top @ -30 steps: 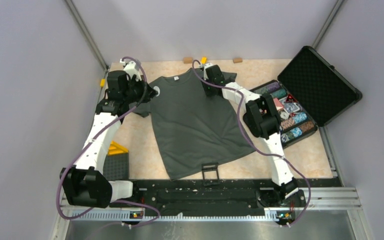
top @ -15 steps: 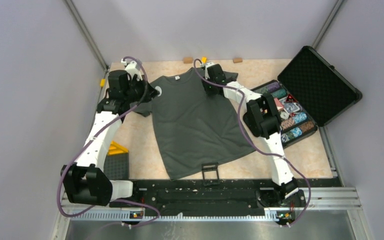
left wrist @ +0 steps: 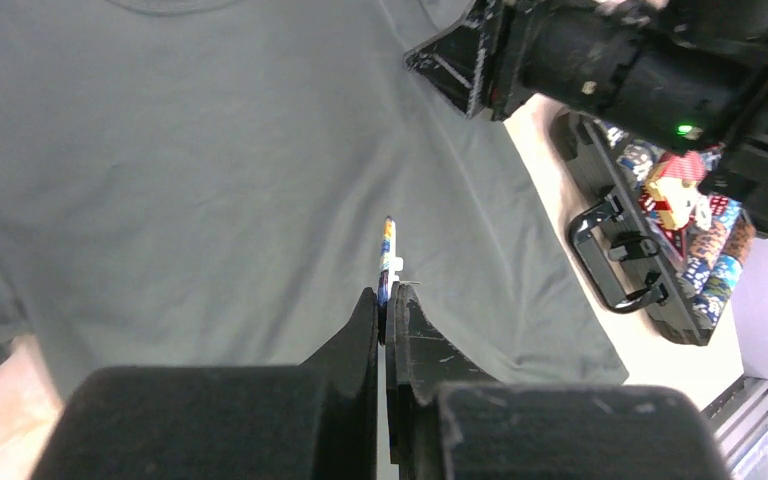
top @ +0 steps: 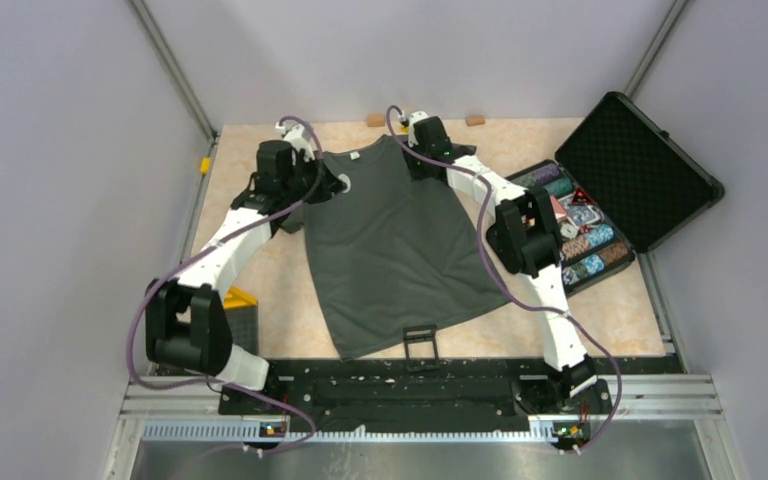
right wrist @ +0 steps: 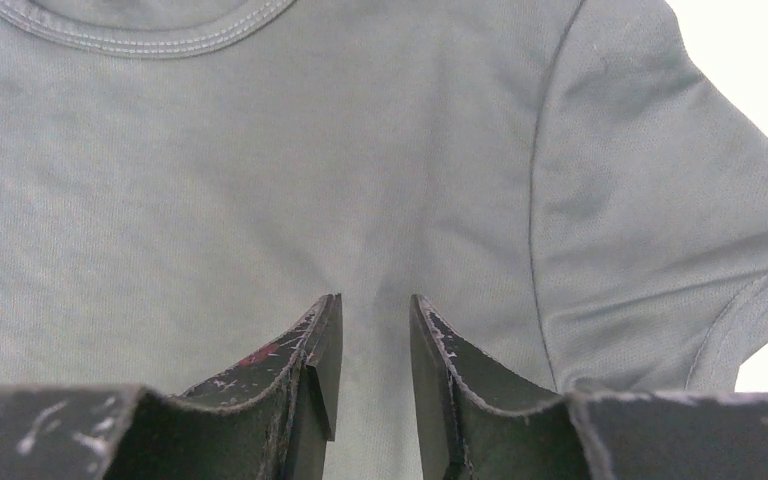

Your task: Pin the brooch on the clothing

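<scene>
The left gripper [left wrist: 386,300] is closed on the tiny blue-and-silvery round brooch [left wrist: 388,250], which stands edge-on above the chest of the dark grey-green cotton T-shirt [top: 390,240] lying flat on the table. The right gripper [right wrist: 370,340] sits low over the shoulder near the collar, its jaws a little apart. The step seems to be bringing the pin to the cloth; next it likely needs lowering until it touches the fabric.

The left fingers [left wrist: 365,320], pinching the brooch [left wrist: 387,255], have swung from the sleeve edge of the T-shirt [top: 390,240] inward over its chest near the collar, while the right fingers [right wrist: 322,340] have edged toward the far shoulder.
</scene>
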Controlling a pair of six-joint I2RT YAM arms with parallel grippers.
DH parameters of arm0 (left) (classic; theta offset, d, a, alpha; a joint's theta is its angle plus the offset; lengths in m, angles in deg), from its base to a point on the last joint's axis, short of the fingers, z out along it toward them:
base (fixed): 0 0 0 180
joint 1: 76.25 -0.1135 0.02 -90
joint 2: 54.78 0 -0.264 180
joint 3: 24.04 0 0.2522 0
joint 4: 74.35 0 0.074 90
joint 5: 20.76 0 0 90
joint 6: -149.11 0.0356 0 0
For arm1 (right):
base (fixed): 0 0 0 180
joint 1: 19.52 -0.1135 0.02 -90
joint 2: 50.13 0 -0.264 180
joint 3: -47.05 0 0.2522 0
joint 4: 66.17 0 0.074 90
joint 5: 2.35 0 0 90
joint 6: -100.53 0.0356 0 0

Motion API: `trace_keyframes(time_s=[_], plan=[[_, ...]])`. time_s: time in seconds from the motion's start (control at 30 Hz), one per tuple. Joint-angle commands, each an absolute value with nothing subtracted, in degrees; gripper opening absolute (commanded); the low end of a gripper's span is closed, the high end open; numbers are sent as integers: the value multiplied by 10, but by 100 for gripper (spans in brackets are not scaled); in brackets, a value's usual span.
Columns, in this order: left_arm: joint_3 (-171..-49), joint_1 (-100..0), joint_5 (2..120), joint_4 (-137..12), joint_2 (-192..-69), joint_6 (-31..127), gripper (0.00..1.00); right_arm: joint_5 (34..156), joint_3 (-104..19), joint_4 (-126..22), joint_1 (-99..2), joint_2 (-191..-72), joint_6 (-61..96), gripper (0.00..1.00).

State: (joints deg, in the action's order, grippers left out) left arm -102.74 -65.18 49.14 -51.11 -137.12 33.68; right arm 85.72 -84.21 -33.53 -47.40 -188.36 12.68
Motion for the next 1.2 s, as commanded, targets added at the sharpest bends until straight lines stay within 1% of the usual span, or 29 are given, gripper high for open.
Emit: trace_keyframes(time_s=[0.0,0.1,0.23,0.27,0.47,0.53,0.6,0.83,0.93,1.0,1.03,1.17], plan=[[-1040,-642,468,-599,-1434,319,0,854,-875,-338,-469,-1902,118,32],[-1045,-635,465,-646,-1467,312,0,861,-876,-339,-469,-1908,123,32],[-1068,-615,489,-657,-1506,331,0,857,-881,-336,-469,-1917,124,31],[-1071,-611,494,-662,-1515,338,0,851,-880,-335,-469,-1918,123,30],[-1097,-598,494,-675,-1572,360,0,833,-866,-343,-469,-1915,123,27],[-1106,-595,492,-677,-1589,364,0,830,-867,-342,-469,-1918,126,24],[-1119,-590,495,-675,-1605,368,0,816,-867,-340,-469,-1920,131,19],[-1167,-581,514,-643,-1649,370,0,819,-867,-338,-468,-1925,140,16],[-1185,-578,526,-635,-1667,369,0,824,-868,-338,-468,-1927,146,9],[-1205,-575,531,-624,-1686,364,0,832,-867,-339,-466,-1925,152,2],[-1215,-574,533,-619,-1695,362,0,835,-865,-340,-465,-1923,156,0],[-1259,-566,550,-591,-1729,356,0,861,-829,-373,-456,-1893,178,0]])
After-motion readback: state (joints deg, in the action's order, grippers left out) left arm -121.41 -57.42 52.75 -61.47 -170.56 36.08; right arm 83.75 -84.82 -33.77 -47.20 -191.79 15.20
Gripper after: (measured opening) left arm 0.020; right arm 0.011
